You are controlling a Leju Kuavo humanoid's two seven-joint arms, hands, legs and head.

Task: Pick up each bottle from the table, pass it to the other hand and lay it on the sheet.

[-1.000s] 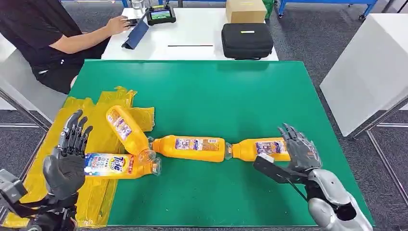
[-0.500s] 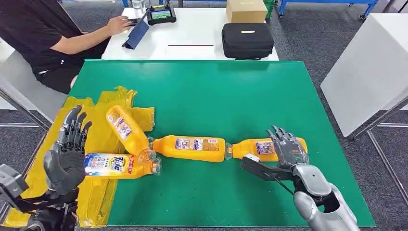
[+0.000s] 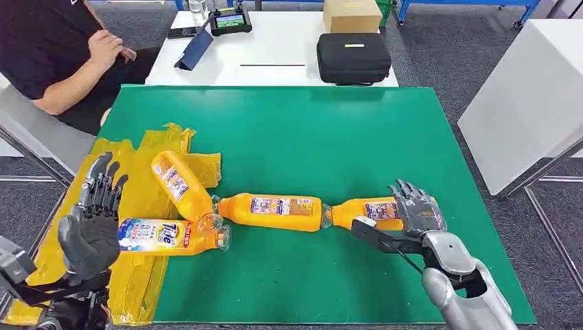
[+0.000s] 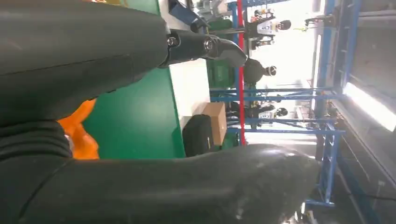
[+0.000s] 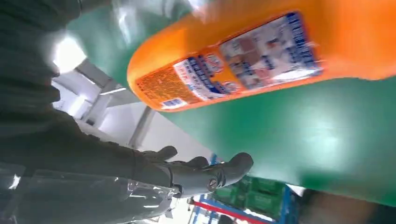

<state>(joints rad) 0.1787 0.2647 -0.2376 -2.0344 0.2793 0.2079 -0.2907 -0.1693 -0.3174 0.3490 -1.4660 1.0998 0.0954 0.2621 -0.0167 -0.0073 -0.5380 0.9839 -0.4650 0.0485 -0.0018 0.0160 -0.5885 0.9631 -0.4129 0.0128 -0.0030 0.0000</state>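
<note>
Right hand [image 3: 416,210] poised with spread fingers beside rightmost bottle [image 3: 368,211], lower right.
Left hand [image 3: 93,223], open and empty, lower left over yellow sheet [image 3: 141,196] bearing two bottles.

The right hand [image 3: 416,212] covers the far end of the rightmost bottle [image 3: 368,211]. The yellow sheet [image 3: 141,196] is partly hidden under the left hand [image 3: 93,223]. The person [image 3: 48,48] is cut off by the edge.
</note>
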